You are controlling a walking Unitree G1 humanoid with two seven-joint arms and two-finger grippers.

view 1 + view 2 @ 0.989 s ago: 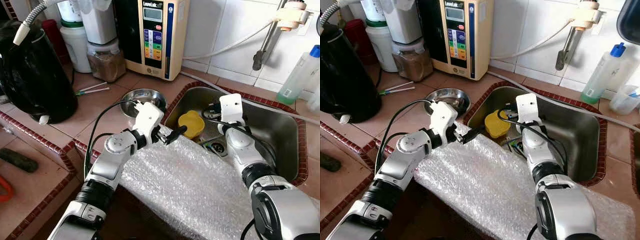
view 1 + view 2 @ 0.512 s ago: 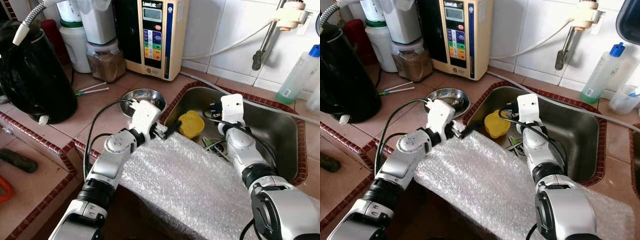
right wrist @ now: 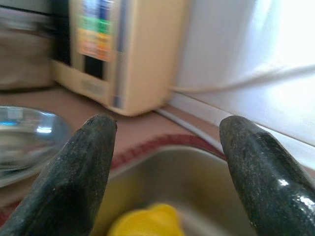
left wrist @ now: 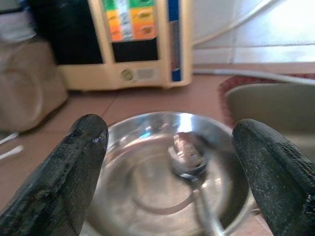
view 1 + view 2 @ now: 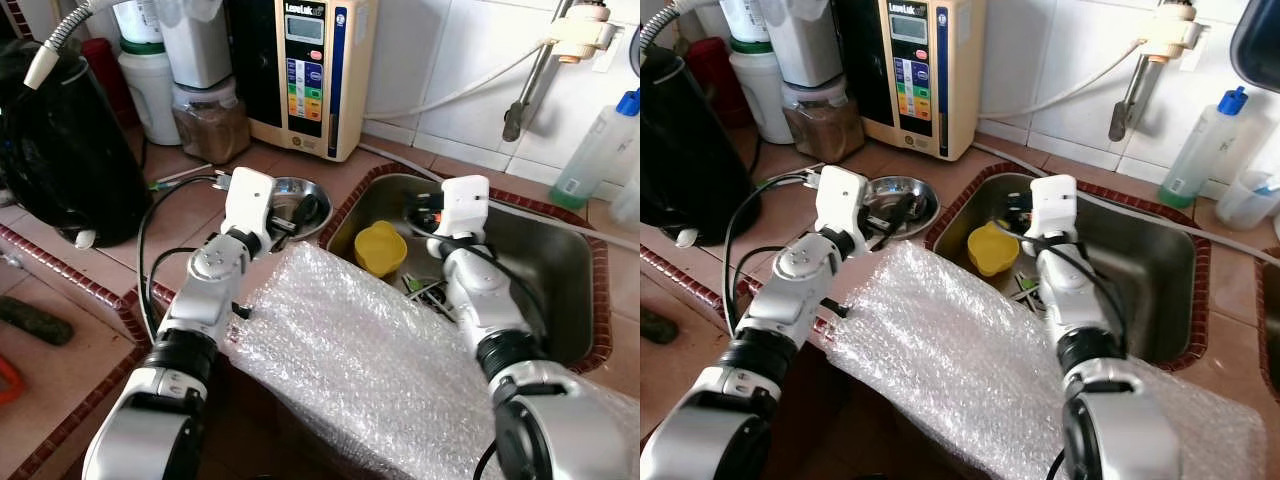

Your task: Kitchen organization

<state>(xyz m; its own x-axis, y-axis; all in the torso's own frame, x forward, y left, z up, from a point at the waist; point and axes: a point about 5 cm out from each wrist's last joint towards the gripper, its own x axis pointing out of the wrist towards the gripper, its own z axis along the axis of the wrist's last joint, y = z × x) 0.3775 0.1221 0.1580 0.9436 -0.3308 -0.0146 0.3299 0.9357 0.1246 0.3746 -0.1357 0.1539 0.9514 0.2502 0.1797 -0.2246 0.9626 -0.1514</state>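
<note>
So the big change: the left gripper (image 5: pixel 300 212) has swung away from the bubble wrap (image 5: pixel 370 360) edge where it was a second ago and is now hovering right over the steel bowl (image 4: pixel 167 172) on the counter, roughly 10 o'clock from the sink (image 5: pixel 565 265). Its fingers are spread wide with nothing in them, and the wrist view looks forward across the bowl, where a metal spoon (image 4: pixel 189 160) lies inside. Looks to me like it's lining up to grab the bowl or the spoon next, though that's a guess. The right gripper (image 5: pixel 425 205) has shifted a bit too and now sits above the sink's back-left part, fingers also spread and empty, with the yellow cup (image 5: pixel 381 248) in the sink just below it at about 7 o'clock. The bubble wrap is draped over the sink's front edge. For the tidying job, nothing's actually picked up yet; both arms just seem freshly repositioned over their targets.
</note>
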